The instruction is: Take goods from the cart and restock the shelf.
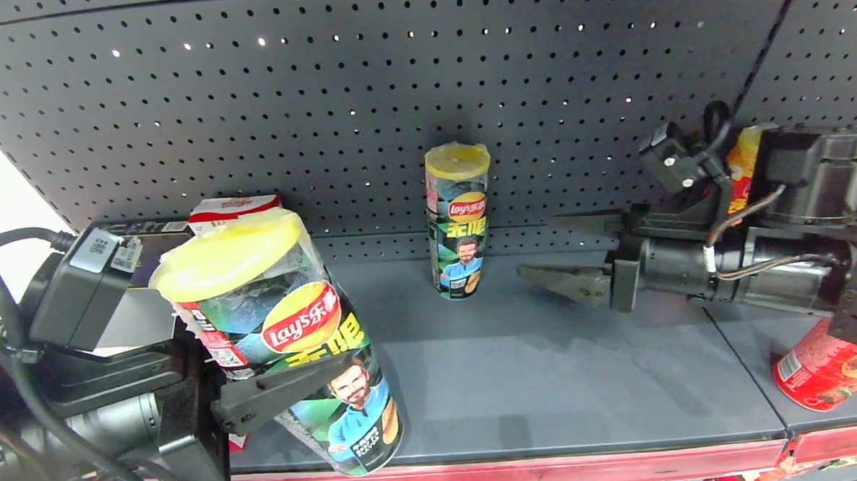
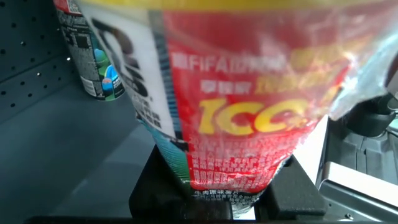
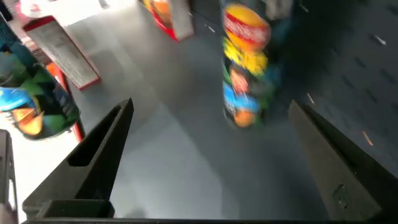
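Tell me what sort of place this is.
Most likely a shop aisle: grey shelf with red front strip, perforated back panel, a standing chip can, and a held chip can in the left gripper.

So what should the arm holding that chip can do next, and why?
Probably tip the held can upright and ease it deeper onto the shelf: the left gripper holds it tilted, at the red front edge, while a second can stands upright at the back.

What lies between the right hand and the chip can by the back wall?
Nothing: in the head view only bare shelf separates the right hand from that chip can.
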Motion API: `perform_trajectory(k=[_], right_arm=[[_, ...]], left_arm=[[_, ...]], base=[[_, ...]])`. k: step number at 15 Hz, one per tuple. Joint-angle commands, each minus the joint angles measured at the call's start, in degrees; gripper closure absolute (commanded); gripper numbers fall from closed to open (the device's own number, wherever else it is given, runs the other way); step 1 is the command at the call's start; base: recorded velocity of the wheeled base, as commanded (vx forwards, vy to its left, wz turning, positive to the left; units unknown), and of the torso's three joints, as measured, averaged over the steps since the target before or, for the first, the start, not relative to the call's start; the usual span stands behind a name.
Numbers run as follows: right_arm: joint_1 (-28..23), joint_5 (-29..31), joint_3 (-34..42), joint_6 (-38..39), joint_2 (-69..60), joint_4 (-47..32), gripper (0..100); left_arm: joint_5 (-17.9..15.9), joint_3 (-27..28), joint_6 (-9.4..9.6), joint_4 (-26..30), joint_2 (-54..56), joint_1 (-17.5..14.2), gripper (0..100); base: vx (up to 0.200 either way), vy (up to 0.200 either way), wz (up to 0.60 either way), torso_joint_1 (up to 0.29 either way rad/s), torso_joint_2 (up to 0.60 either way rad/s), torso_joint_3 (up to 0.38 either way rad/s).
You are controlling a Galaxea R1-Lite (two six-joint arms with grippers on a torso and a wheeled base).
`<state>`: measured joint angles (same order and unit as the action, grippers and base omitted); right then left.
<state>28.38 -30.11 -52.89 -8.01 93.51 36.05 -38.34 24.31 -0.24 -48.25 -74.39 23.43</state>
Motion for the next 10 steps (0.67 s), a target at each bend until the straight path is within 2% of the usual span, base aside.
perform_trajectory(k=[1, 5, 10], right_arm=[[-0.25, -3.11, -4.32, -0.60, 8.18, 1.83, 0], [-0.69, -7.42, -11.18, -5.35, 13.62, 2.18, 0], [-1.84, -8.03, -16.71, -5.88, 18.28, 2.01, 0]], left_arm=[[0.02, 0.30, -0.02, -0.18, -0.85, -0.05, 100], [0.02, 1.44, -0.11, -0.88, -2.34, 0.04, 100], [0.02, 1.44, -0.11, -0.88, -2.52, -0.05, 100]], base=[[0.000, 0.000, 0.00, 0.000, 0.00, 0.000], [0.000, 0.000, 0.00, 0.000, 0.00, 0.000], [0.000, 0.000, 0.00, 0.000, 0.00, 0.000]])
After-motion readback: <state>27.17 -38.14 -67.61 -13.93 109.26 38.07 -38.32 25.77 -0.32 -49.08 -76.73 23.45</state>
